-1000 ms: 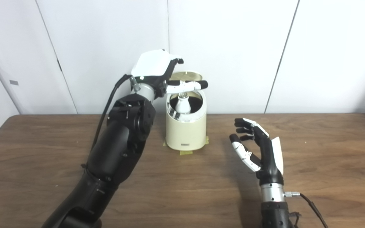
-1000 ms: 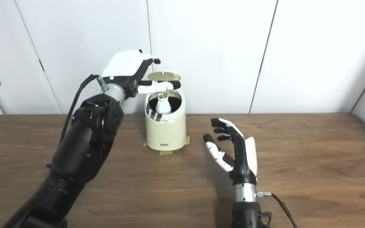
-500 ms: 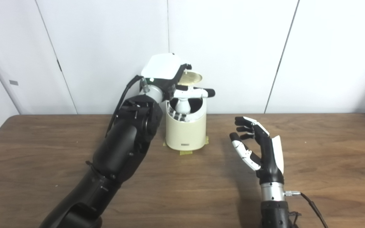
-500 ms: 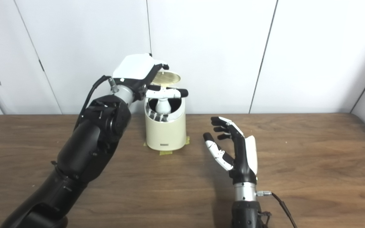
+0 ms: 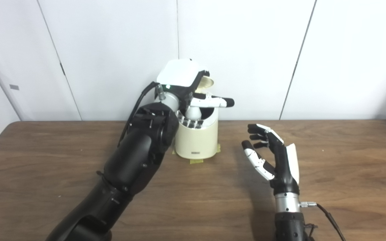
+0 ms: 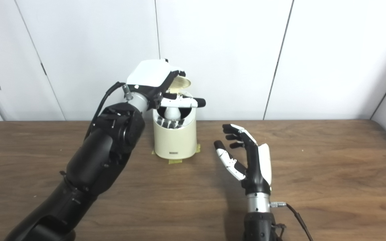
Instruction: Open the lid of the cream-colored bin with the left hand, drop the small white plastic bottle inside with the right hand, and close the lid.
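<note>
Down and across comes the left hand (image 5: 183, 78) — a second ago it was already at the bin's top, a little higher, and now it sits right over the opening, one finger stretched out flat across the rim toward the right. It grips nothing that I can see; the outstretched finger is plain, but the rest of the fingers are tucked under the white back of the hand, so whether they are curled shut I cannot tell. The lid (image 6: 181, 82) is tilted up behind the hand, clearly not yet down.

Where are we in the task? Lid opened: done. Bottle (image 6: 170, 113) dropped: done, it stands inside the bin, neck up, white against the dark interior. What is left, by my reading, is the last step alone, pushing that lid shut, and the left hand looks placed for exactly that.

Over on the right, the right hand (image 5: 270, 159) waits above the tabletop (image 5: 347, 167), well apart from the bin, fingers spread and empty, palm turned inward.

Now the two views. From the right eye, more of the lid's underside shows past the hand, and the bottle sits clear in the opening. From the left eye, the left forearm crowds the bin's left wall and the lid is nearly all hidden, just a sliver at the hand's edge.
</note>
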`<state>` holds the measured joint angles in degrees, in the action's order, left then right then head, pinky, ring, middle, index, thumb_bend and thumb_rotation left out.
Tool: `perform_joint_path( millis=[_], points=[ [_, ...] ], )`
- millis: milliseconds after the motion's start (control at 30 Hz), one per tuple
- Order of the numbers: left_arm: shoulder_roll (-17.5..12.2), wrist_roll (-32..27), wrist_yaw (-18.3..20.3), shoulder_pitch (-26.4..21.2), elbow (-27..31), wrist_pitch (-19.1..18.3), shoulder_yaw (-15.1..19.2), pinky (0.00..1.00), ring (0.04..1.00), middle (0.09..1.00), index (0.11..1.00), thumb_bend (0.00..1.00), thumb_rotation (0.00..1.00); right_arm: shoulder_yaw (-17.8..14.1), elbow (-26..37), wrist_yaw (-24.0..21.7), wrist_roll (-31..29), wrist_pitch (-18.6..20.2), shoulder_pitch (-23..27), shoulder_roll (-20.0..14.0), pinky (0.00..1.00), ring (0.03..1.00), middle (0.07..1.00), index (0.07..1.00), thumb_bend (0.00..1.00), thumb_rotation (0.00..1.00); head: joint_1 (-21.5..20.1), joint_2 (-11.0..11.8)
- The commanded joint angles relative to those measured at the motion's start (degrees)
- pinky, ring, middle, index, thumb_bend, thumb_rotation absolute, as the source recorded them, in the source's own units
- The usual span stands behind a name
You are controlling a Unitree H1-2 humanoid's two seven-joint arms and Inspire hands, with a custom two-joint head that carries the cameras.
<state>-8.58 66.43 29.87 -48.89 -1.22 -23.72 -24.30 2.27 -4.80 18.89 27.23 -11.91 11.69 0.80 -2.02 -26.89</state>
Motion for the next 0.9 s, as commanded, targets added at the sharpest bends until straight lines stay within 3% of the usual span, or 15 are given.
perform_joint_path(
  millis=[0,400,867],
  points=[
    [-0.22,1.80,-0.88,-2.82,1.86,-0.34,0.31,1.00,0.980,0.876,0.845,0.99,1.00,-0.19,1.59,0.71,-0.26,-1.14,1.96,-0.11,0.55,0.660,0.695,0.698,0.25,0.59,-0.08,-0.02],
    [0.20,3.78,2.75,-0.04,4.89,-1.37,0.60,1.00,0.991,0.880,0.845,0.97,1.00,0.14,2.60,0.16,0.29,-0.41,1.55,-0.23,0.55,0.659,0.696,0.701,0.26,0.62,-0.17,-0.37],
    [0.26,4.58,2.74,2.56,4.71,-0.87,0.48,1.00,0.986,0.877,0.841,1.00,1.00,0.31,3.43,0.02,-0.96,-0.97,1.30,-0.02,0.55,0.663,0.695,0.696,0.25,0.56,-0.44,-0.95]
  ],
)
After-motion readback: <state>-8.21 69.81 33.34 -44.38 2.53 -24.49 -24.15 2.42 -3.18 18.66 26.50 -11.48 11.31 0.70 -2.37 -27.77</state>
